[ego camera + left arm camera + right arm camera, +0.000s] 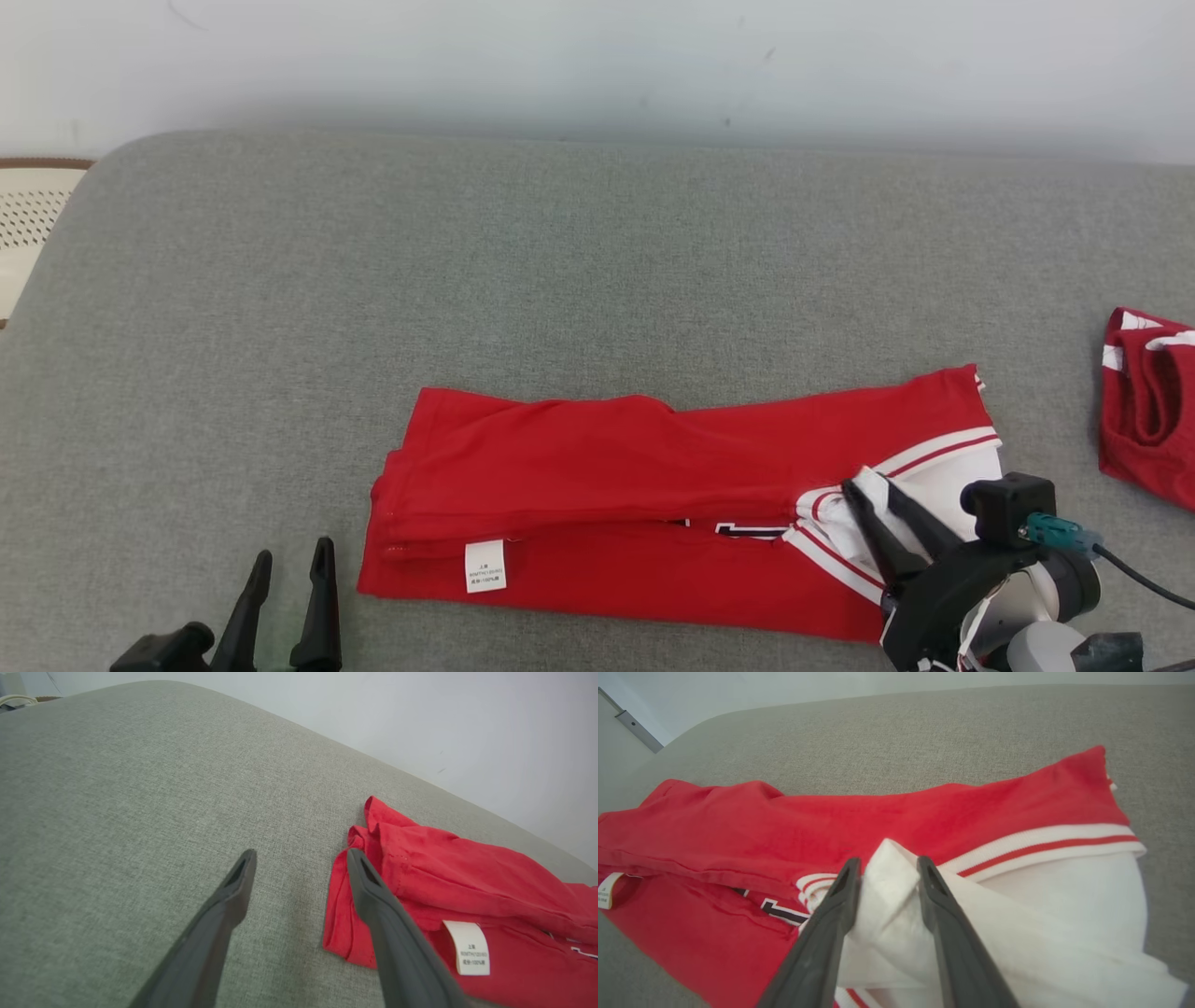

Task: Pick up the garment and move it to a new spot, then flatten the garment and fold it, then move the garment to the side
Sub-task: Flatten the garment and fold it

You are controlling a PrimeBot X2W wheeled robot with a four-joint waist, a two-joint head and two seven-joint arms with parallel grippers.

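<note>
Garment (607, 467) flat, folded long once. More folding, side move not done. Right claw (870, 485) pinching white part (1045, 905); left claw (294, 551) spread, empty.

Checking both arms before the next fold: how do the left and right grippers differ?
The left gripper hangs over bare grey cushion beside the labelled end of the garment; the right gripper is on its white section. The left gripper's jaws stand wide with nothing between; the right gripper's are narrower, straddling a white fold, grip unclear. Both have long dark fingers.
</note>
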